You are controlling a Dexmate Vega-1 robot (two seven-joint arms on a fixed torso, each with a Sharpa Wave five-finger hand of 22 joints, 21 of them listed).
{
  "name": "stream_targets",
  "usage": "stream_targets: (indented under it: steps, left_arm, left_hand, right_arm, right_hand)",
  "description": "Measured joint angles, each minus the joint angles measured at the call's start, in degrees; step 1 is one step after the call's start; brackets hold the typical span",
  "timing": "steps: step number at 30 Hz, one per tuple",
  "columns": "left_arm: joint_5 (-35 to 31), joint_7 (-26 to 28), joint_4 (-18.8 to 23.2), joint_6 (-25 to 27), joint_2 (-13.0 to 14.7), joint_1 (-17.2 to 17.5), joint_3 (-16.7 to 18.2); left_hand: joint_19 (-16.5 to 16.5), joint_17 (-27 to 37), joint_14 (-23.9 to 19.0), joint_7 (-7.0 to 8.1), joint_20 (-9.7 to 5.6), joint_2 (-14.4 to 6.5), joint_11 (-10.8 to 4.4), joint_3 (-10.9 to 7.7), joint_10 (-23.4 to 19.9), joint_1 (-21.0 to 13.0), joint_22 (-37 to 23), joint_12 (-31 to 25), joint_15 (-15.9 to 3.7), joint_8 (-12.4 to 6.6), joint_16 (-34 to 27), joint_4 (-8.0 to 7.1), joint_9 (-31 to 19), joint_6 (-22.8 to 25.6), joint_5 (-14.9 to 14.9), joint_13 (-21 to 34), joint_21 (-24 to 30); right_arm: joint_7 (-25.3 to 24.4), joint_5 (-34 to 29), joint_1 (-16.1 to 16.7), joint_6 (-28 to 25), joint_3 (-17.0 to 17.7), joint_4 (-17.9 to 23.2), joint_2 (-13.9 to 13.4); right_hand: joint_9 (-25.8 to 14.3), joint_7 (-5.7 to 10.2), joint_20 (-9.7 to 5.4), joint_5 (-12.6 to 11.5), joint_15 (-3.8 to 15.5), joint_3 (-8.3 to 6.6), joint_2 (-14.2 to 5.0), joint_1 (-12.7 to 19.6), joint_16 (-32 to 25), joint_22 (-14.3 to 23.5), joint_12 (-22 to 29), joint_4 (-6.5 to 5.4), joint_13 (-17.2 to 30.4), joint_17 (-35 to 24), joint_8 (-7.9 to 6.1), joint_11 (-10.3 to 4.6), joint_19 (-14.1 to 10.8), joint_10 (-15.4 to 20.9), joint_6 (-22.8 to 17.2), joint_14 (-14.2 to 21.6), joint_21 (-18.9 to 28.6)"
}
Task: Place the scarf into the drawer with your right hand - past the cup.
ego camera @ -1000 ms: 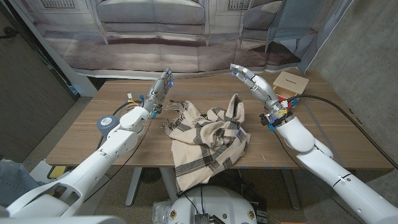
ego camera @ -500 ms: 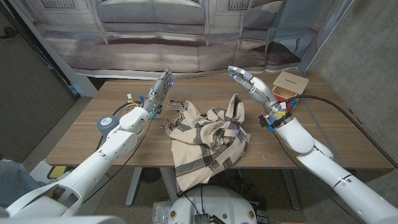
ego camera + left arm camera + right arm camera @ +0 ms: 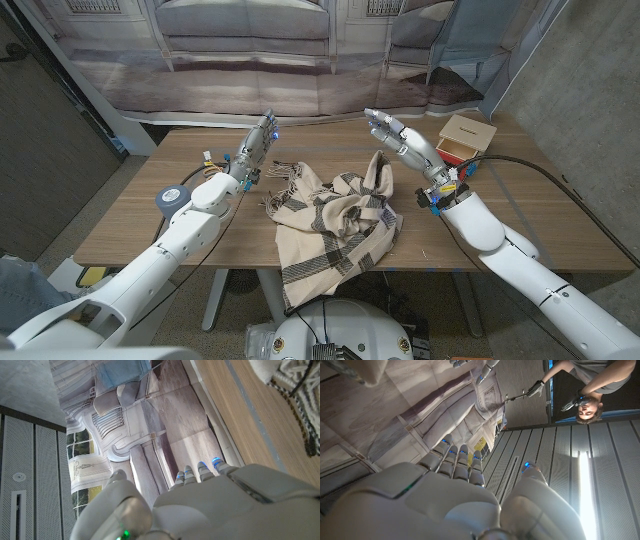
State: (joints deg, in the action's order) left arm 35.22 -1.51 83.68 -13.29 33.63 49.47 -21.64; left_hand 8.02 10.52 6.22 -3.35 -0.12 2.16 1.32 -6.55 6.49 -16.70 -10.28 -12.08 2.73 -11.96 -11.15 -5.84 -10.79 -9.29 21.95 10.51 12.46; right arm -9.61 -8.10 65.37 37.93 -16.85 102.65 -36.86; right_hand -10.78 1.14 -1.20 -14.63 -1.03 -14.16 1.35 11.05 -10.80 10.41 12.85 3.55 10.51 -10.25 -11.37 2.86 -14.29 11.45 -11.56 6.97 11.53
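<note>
Silver-grey fingers (image 3: 378, 121) of the right hand (image 3: 400, 140) are stretched out and apart, with nothing between them; the hand is raised above the table (image 3: 180, 240), just over the standing fold of the scarf (image 3: 335, 215). Compared with one second ago, this hand has moved a little toward the middle of the table and its fingertips still point slightly upward, while the scarf itself lies as it did. In my judgement this means the reach for the scarf is in progress and the grasp is not yet made.

The left hand (image 3: 256, 147) is also raised, beside the fringed corner of the scarf, with its fingers extended together and holding nothing; it has not moved.

The scarf, cream with dark stripes, lies in a crumpled heap in the middle of the table, and one end hangs over the near edge. The drawer (image 3: 462, 137), a small wooden box with its tray pulled open, stands at the far right of the table, behind the right forearm. I cannot make out a cup with certainty. A round grey-blue object (image 3: 168, 197) lies near the left elbow.

In the right wrist view a person (image 3: 590, 390) is seen in the background, wearing dark gloves.
</note>
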Motion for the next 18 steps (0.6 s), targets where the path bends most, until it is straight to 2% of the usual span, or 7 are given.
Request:
stream_targets:
  steps: [5, 8, 13, 18]
  left_arm:
    - [-0.1, 0.3, 0.3, 0.2, 0.1, 0.2, 0.0]
    - [-0.1, 0.3, 0.4, 0.3, 0.1, 0.2, 0.0]
    - [-0.1, 0.3, 0.3, 0.4, 0.1, 0.0, 0.0]
    - [-0.2, 0.2, 0.1, 0.6, 0.0, -0.4, -0.2]
  left_hand:
    - [0.0, 0.0, 0.0, 0.00, 0.00, 0.0, -0.31, 0.00, -0.3, 0.0, 0.0, 0.0, 0.00, 0.00, 0.0, 0.00, 0.0, 0.0, 0.0, 0.0, 0.0]
    - [0.0, 0.0, 0.0, 0.12, 0.00, 0.0, -0.31, 0.00, -0.3, 0.0, 0.0, 0.0, 0.00, 0.00, 0.0, 0.00, 0.0, 0.1, 0.0, 0.0, 0.0]
    - [0.0, 0.0, 0.0, 0.20, 0.00, 0.0, -0.31, 0.00, -0.3, 0.0, 0.0, 0.0, 0.00, 0.00, 0.0, 0.00, 0.0, 0.2, 0.0, 0.0, -0.4]
    - [0.0, 0.0, 0.0, 0.20, 0.00, -0.3, -0.30, 0.13, -0.3, -0.3, 0.0, 0.0, 0.00, 0.00, 0.0, 0.14, 0.0, 0.2, 0.0, 0.0, -0.4]
  right_arm:
    - [-0.9, -1.6, 0.6, -0.5, 0.3, 0.7, -0.3]
    - [-1.5, -2.6, 0.9, -0.7, 0.5, 0.9, -0.3]
    - [-2.5, -3.9, 1.2, -0.9, 0.8, 1.3, -0.4]
    - [-3.9, -6.4, 1.5, -1.4, 0.9, 1.6, -0.5]
  right_hand:
    - [0.0, 0.76, 0.91, -0.2, 0.00, 0.10, -0.37, 0.4, 0.0, 0.0, 0.0, 0.24, 0.0, 0.0, 0.00, 0.00, -0.1, 0.0, 0.1, 0.0, 0.0]
    - [0.0, 1.39, 1.63, -0.2, 0.00, 0.01, 0.00, 0.7, 0.0, 0.0, 0.0, 0.47, 0.0, 0.0, 0.08, -0.54, 0.0, 0.1, 0.8, 0.0, 0.0]
    - [0.0, 2.06, 1.94, -0.4, -0.31, -0.23, -0.13, 1.2, 0.0, 0.0, 0.0, 0.72, 0.0, 0.0, 0.45, -0.63, -0.3, 0.2, 1.4, 0.3, 0.0]
    - [0.0, 2.68, 2.14, -0.4, -1.11, -0.17, 0.14, 1.5, 0.0, 0.0, 0.0, 1.12, 0.3, 0.0, 0.45, -1.48, -0.1, 0.8, 1.2, 0.5, 0.0]
